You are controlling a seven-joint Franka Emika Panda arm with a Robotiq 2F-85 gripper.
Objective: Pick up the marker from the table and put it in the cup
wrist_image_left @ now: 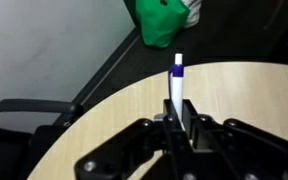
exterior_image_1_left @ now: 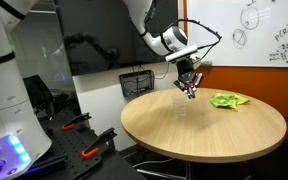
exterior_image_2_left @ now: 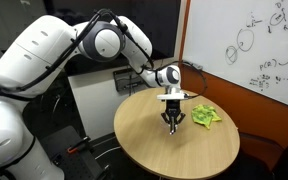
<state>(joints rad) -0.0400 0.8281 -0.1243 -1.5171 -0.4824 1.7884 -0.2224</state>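
Note:
My gripper is shut on a white marker with a purple band, which sticks out from between the fingers over the round wooden table. In both exterior views the gripper hangs a little above the table top, pointing down. A clear plastic cup stands on the table just beside and below the gripper in an exterior view. The cup does not show in the wrist view.
A crumpled green cloth lies on the table near the whiteboard side. A green bag sits on the floor beyond the table edge. A whiteboard hangs behind the table, and a black chair stands nearby.

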